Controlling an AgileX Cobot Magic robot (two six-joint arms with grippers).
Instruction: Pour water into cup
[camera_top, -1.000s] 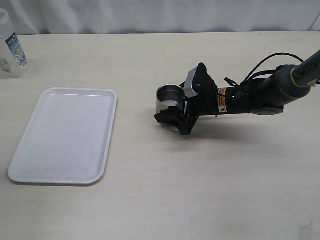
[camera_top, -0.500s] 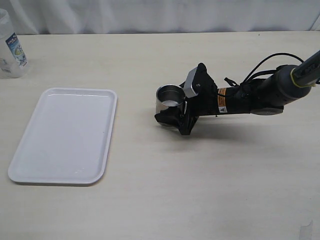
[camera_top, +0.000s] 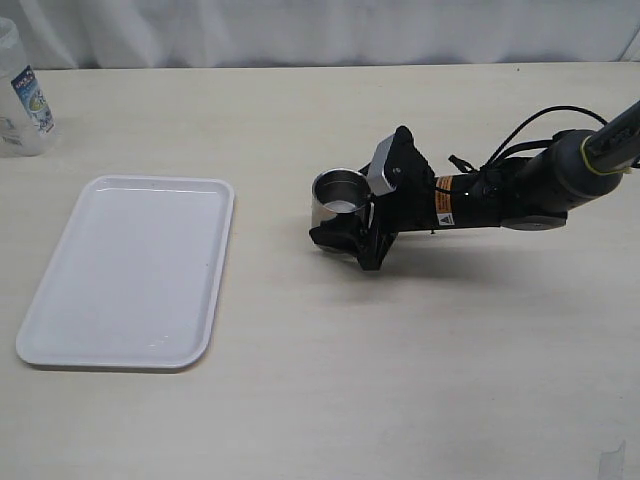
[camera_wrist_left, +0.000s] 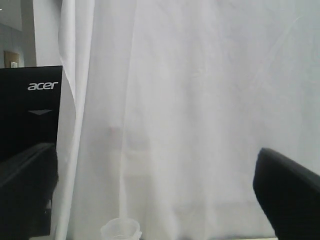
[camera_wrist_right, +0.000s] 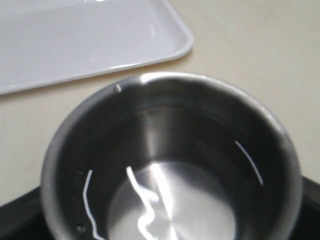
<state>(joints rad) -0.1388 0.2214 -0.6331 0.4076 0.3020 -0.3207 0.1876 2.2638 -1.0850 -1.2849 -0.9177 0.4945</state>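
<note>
Exterior view: the cup (camera_top: 338, 197) stands upright on the pale surface (camera_top: 400, 380), a little right of the middle, with its open mouth up. The right tool (camera_top: 345, 222) reaches in low from the right, its black body lying nearly level just above the surface. Its fingers run along either side of the cup; the near finger (camera_top: 332, 236) lies against the lower wall, and the far one is mostly hidden behind the steel. The tool appears clamped on the cup. To the left, apart from the cup, a white rectangular tray (camera_top: 130, 270) lies flat. At the far left edge stands a translucent container (camera_top: 22, 95) with a blue-and-white label, partly cut off by the frame.

The right wrist view looks straight down into the cup, which fills most of the picture. The water (camera_wrist_right: 165, 195) shows only as thin bright lines and a pale sheen over the shiny bottom, with a faint arc along the inner wall. Black finger parts sit tight against the cup's outside on both sides. A corner of the tray lies beyond the rim.

The left wrist view shows the left tool (camera_wrist_left: 160, 200) with its two dark fingers well apart and nothing between them. It faces a white curtain (camera_wrist_left: 190, 100), with a black monitor (camera_wrist_left: 30, 125) to one side.
</note>
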